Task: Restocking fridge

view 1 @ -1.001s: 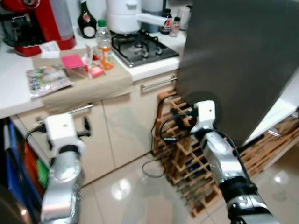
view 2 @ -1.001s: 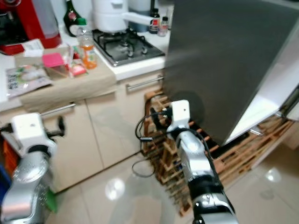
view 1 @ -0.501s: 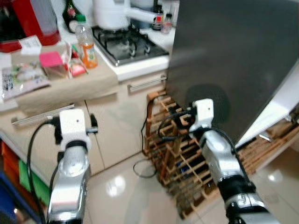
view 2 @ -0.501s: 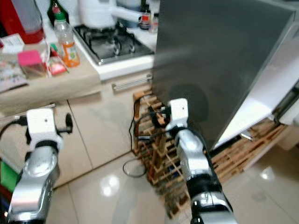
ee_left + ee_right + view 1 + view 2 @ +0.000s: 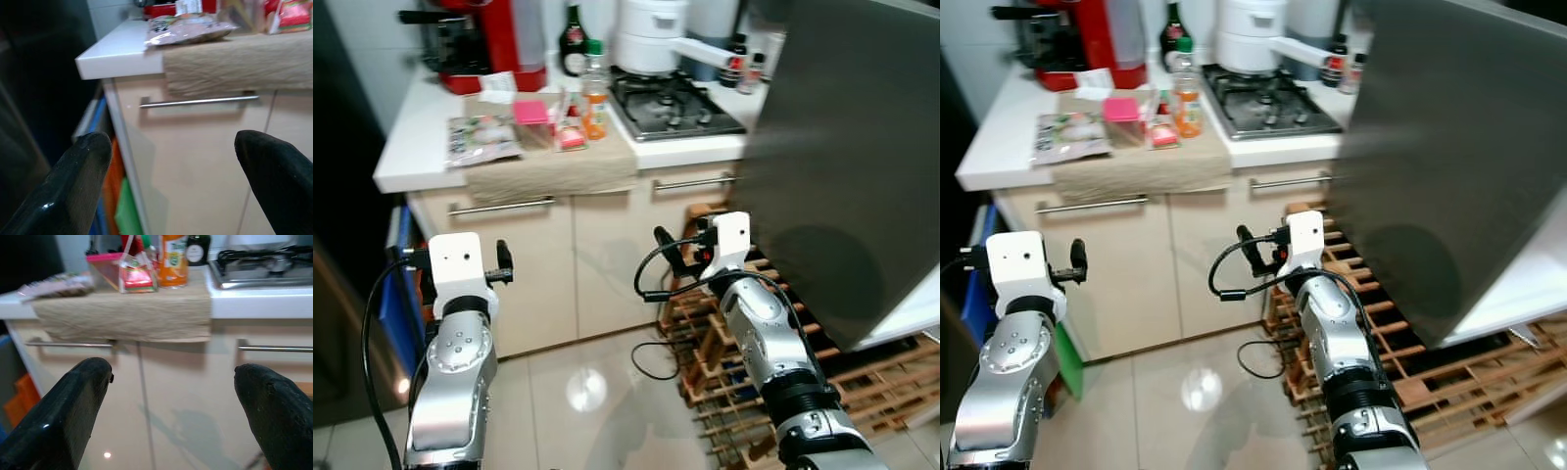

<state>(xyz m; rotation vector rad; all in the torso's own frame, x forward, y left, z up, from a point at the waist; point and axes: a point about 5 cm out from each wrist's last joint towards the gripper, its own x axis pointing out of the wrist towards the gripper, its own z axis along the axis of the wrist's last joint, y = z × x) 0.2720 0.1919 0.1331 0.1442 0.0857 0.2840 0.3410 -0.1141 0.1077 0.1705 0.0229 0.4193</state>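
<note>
My left gripper (image 5: 171,144) is open, held at drawer height before the beige cabinet front below the counter. My right gripper (image 5: 173,371) is also open and faces the same cabinets from further right. Neither has anything between its fingers. On a beige cloth (image 5: 548,171) on the white counter stand an orange juice bottle (image 5: 595,93), a pink-lidded box (image 5: 530,116), a small red packet (image 5: 570,138) and a flat bag of food (image 5: 481,137). The grey fridge door (image 5: 847,147) stands open on the right, close to my right arm.
A wooden wine rack (image 5: 871,392) sits on the floor under the fridge door, with a black cable beside it. A red coffee machine (image 5: 484,39), a dark bottle (image 5: 573,27), a white pot and a gas hob (image 5: 675,103) line the counter's back. Glossy tile floor lies in front.
The whole view has swung, so the counter now sits in the middle and the fridge door further right. My left arm has moved; both grippers stay open.
</note>
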